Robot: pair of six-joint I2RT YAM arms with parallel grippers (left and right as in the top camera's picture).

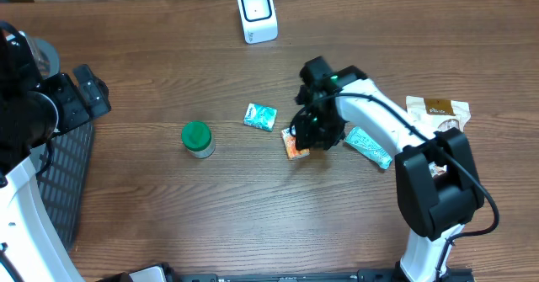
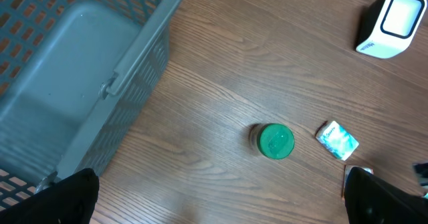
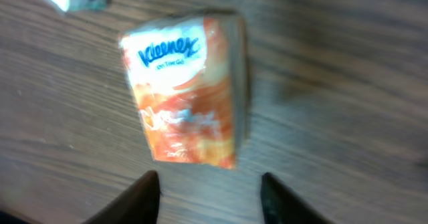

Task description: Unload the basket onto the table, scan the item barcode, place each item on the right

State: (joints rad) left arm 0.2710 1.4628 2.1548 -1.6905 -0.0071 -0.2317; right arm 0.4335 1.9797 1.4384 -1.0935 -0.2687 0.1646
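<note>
Grasp step, I judge: the right gripper (image 3: 210,200) hangs, jaws parted and empty, over the Kleenex pack (image 3: 187,93) lying mid-desk, the left gripper (image 2: 221,197) wide open; next, grip and carry it to the scanner (image 1: 257,13) at its 11 o'clock.

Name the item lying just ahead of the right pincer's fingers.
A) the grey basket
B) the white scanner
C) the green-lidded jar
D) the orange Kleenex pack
D: the right wrist view shows the orange Kleenex pack flat on the wood, just beyond the right pincer, whose fingers stand apart and clear of it.
</note>
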